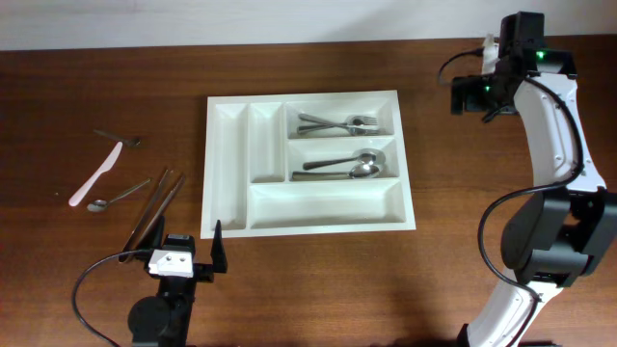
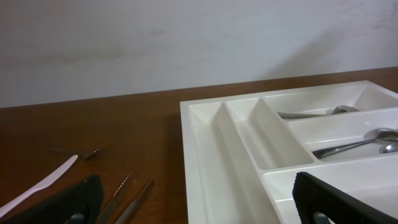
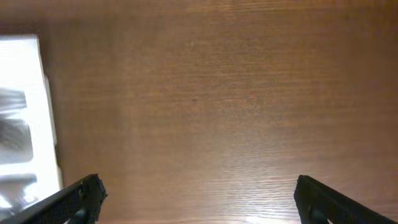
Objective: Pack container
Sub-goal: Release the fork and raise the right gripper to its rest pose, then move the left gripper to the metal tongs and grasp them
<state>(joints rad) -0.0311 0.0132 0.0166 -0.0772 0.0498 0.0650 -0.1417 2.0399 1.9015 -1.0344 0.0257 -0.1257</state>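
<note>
White plastic, five compartments: logging the container (image 1: 328, 207) as lying flat at mid-table, long side running left to right. Counting forks (image 1: 337, 122) in the upper long compartment and spoons (image 1: 345, 166) in the middle one; finding the lowest long compartment and both narrow upright ones bare. Judging the packing as partly done, perhaps near halfway. Noting loose pieces waiting on the table (image 1: 386, 289) left of the container, apart from it: a white plastic knife (image 1: 96, 176), a small spoon (image 1: 116, 199), a small utensil (image 1: 120, 138) too small to identify, and two long metal pieces (image 1: 154, 212) lying side by side, looking serrated in the left wrist view. Recording the left gripper (image 1: 175, 243) as hovering just off the container's near left corner, jaws spread wide, carrying nothing. Recording the right gripper (image 3: 202, 199) as hanging over bare wood beyond the container's right edge, jaws likewise spread, nothing between them. Finding no brand, label or legible writing anywhere.
</note>
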